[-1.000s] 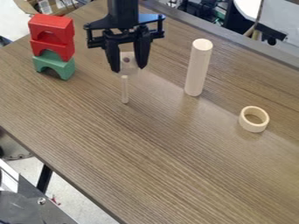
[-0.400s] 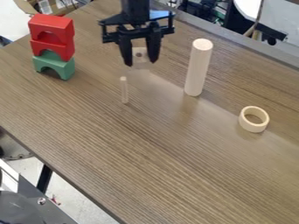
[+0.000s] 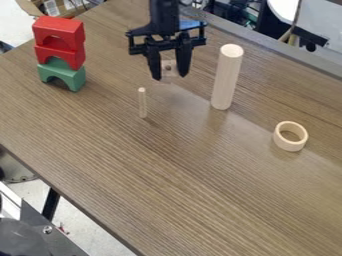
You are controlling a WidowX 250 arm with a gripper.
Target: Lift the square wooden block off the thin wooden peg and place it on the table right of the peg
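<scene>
In the camera view, with the thick pale cylinder (image 3: pixel 227 77) as landmark, upright on the wooden table (image 3: pixel 200 190): to its left as seen, and near its upper half, hangs with the black gripper (image 3: pixel 169 76) pointing down. Has two fingers closed in on a small pale block (image 3: pixel 168 68) with a dark round hole in its face, pinched between them, one finger on either side. Seems to be clear of the wooden table, though cannot tell how far above.

Reads, as a judgement, as the holding or carrying step: block in the grip, not set down. Farther left of the cylinder, and a little nearer the camera, stands upright as a thin pale peg (image 3: pixel 142 102), apart from gripper and block alike. To the right of the cylinder and nearer the camera, lies as a pale wooden ring (image 3: pixel 290 136), opening upward. Well apart on the cylinder's far left, rises as a stack: upper red arch (image 3: pixel 59 27), lower red arch (image 3: pixel 60 56) under it, green arch (image 3: pixel 63 75) at the bottom.

Calls, as a judgement, for a steady pinch and enough height in any next move, to pass neither into the cylinder close on the right nor into the slim peg on the left, likely easy to tip. Calls also for a level block and a gentle descent before any release.
</scene>
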